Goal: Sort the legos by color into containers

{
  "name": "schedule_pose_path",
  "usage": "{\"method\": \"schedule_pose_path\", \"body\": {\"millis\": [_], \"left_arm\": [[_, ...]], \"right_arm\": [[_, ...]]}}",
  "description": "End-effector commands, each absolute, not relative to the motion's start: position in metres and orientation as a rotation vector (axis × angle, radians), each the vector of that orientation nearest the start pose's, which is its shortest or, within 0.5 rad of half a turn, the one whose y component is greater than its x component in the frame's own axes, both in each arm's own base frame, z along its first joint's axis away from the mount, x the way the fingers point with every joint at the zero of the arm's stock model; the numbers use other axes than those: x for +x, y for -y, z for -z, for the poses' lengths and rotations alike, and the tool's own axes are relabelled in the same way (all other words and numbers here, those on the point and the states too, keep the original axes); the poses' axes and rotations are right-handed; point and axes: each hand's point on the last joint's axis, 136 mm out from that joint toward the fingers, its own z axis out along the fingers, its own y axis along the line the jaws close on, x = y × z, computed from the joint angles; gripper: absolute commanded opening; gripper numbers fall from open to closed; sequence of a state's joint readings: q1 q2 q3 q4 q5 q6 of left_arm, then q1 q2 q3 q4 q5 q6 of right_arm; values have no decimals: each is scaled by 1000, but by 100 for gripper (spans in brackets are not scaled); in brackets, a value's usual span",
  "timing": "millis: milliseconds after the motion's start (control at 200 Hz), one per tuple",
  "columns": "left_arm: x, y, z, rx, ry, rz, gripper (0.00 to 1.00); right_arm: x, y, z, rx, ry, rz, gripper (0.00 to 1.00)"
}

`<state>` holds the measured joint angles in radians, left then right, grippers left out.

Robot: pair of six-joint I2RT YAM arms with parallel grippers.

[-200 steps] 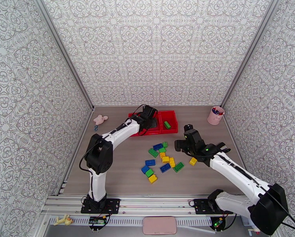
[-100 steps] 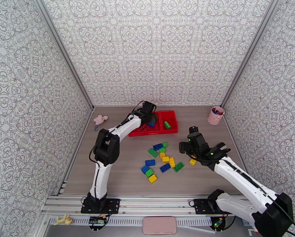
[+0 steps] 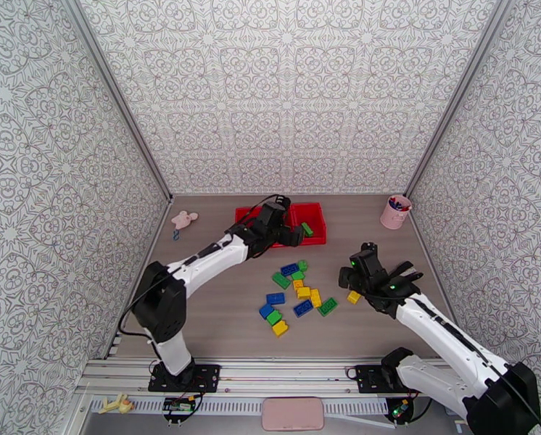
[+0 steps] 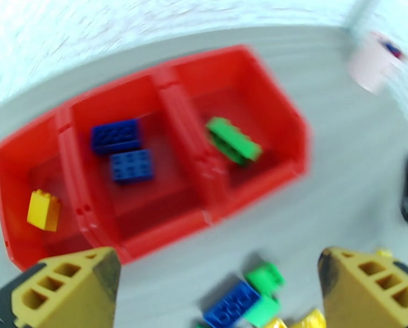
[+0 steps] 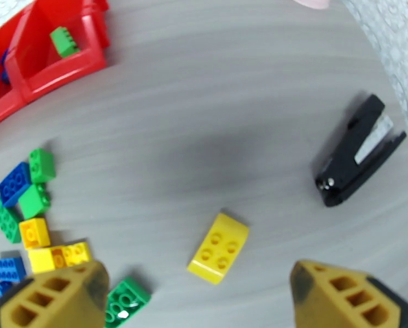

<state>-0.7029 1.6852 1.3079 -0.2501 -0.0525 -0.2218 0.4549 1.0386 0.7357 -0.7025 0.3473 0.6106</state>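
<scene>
Jaws spread wide and empty, the right gripper hovered with the lone yellow brick just ahead of its gap, toward the tabletop's right edge, long axis slanted across the closing line. The left gripper, released too, hung beside the red tray, farther off.

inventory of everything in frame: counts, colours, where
tray: one, red, three compartments, far middle of table
yellow brick: one, tray's left compartment
blue bricks: two, middle compartment
green brick: one, right compartment
loose bricks: about a dozen, yellow, blue, green, table centre
lone brick: one, yellow, below right gripper
cup: one, pink, far right corner
mouse toy: one, pink, far left
stapler-like tool: one, black, right of lone brick
left gripper: open, near the tray
right gripper: open, above lone brick
</scene>
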Motion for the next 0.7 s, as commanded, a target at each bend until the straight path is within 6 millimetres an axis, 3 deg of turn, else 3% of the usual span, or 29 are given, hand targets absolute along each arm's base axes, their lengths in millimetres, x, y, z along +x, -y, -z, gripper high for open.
{"method": "schedule_pose_path", "body": {"millis": [0,160,295,505,690], "left_arm": [[345,341,-208,806,-1974,513,100],[286,360,-208,1076,-1770,534,100],[258,369,-203,1205,-1732,617,100],[242,378,-205,1276,-1694,687,100],[241,380,-204,1306,-1674,700,100]], "right_arm": [[252,-59,-105,426,-2540,-3,91],[252,-61,-90,495,-2586,-24,90],[253,-63,-75,551,-2627,-44,90],[253,-62,-48,607,-2724,-23,91],[256,-67,-30,604,-2802,-41,85]]}}
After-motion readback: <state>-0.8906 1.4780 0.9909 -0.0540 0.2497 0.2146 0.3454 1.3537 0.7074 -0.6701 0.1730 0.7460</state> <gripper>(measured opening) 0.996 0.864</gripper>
